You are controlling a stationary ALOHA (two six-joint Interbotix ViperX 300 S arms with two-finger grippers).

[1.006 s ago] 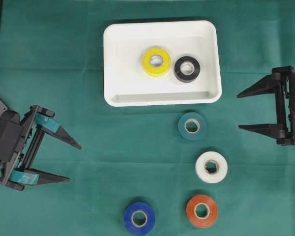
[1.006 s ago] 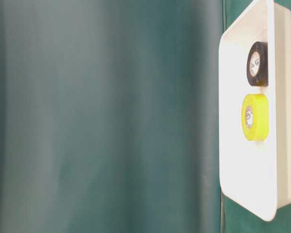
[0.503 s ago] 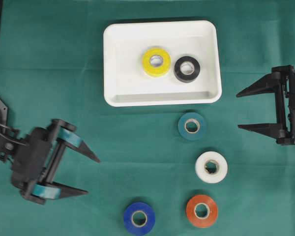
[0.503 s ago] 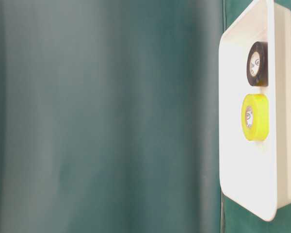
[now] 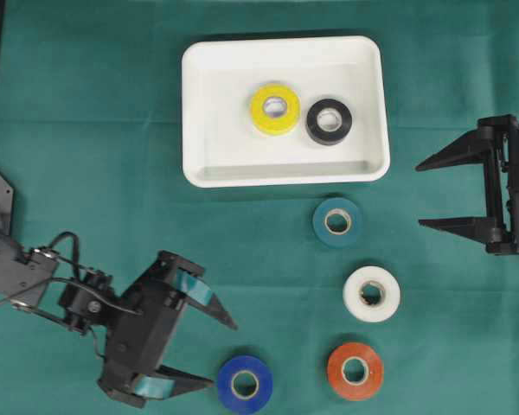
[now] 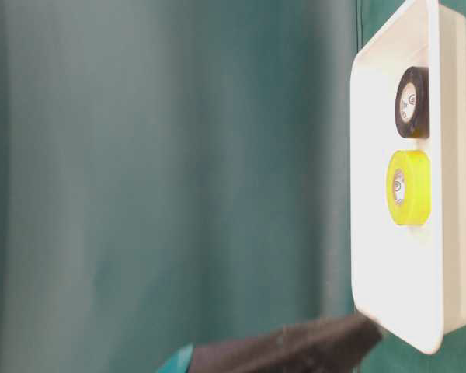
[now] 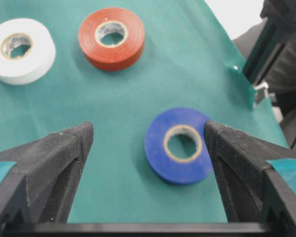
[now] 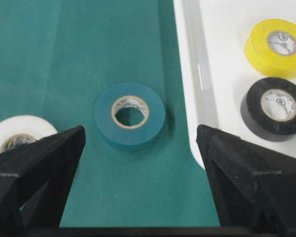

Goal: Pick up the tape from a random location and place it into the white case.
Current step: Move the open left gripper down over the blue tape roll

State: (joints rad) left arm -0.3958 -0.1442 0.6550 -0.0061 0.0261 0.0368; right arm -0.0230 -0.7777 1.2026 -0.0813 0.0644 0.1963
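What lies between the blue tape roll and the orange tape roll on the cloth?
Nothing: only bare green cloth separates the blue tape roll from the orange tape roll, as the overhead view shows.

Two black robot arms seen from above. The left gripper [image 5: 214,354] has two long, wedge-shaped black fingers [image 5: 214,311] that taper to points, each wrapped near its base with a strip of teal tape [image 5: 190,284]. The fingers ride on a black crossbar fixed to a boxy black wrist housing [image 5: 143,333]. Thin black cables [image 5: 65,246] loop from the wrist back along a jointed black forearm with a round silver screw head. Close up, the finger surfaces look rough and matte. The right gripper [image 5: 421,195] has the same black pointed fingers on a ribbed black frame, showing no tape.
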